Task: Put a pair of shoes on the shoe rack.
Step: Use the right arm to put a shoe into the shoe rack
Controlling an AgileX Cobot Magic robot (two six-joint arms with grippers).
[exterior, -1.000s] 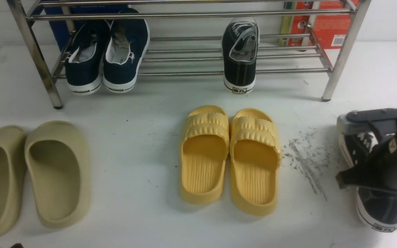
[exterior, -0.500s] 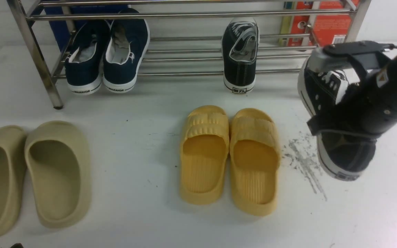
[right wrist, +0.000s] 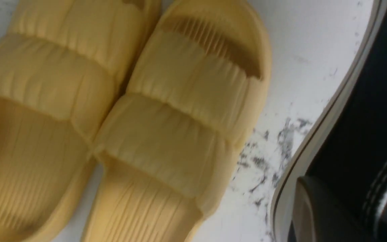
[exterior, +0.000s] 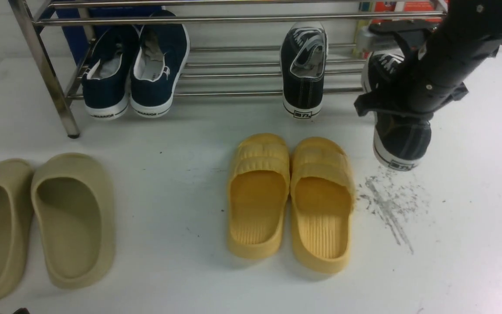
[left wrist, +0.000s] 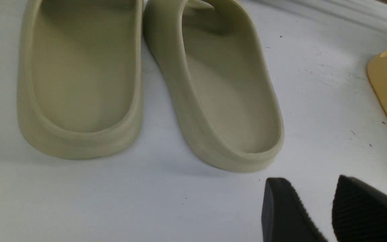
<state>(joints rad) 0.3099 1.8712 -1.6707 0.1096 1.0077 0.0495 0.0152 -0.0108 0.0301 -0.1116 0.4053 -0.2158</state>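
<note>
One black canvas sneaker (exterior: pixel 303 72) of the pair of shoes stands on the lower bars of the steel shoe rack (exterior: pixel 233 19), heel towards me. The second black sneaker (exterior: pixel 401 139) hangs in the air just in front of the rack's right end, toe up against the bars. My right gripper (exterior: pixel 397 109) is shut on its side wall. In the right wrist view one finger (right wrist: pixel 317 215) presses the outside of this sneaker (right wrist: pixel 364 111). My left gripper (left wrist: pixel 317 215) hovers low over the table by the beige slides, open with nothing between its fingers.
Navy slip-on sneakers (exterior: pixel 135 69) fill the rack's left end. Yellow ribbed slides (exterior: pixel 290 200) lie mid-table and beige slides (exterior: pixel 42 218) at the front left. Grey scuff marks (exterior: pixel 390 196) spot the table under the held sneaker. A red box (exterior: pixel 403 5) stands behind the rack.
My right arm has lifted the black sneaker off the table at the front right and carried it away from me and leftwards, up to the rack's right end. The left gripper has not moved.
</note>
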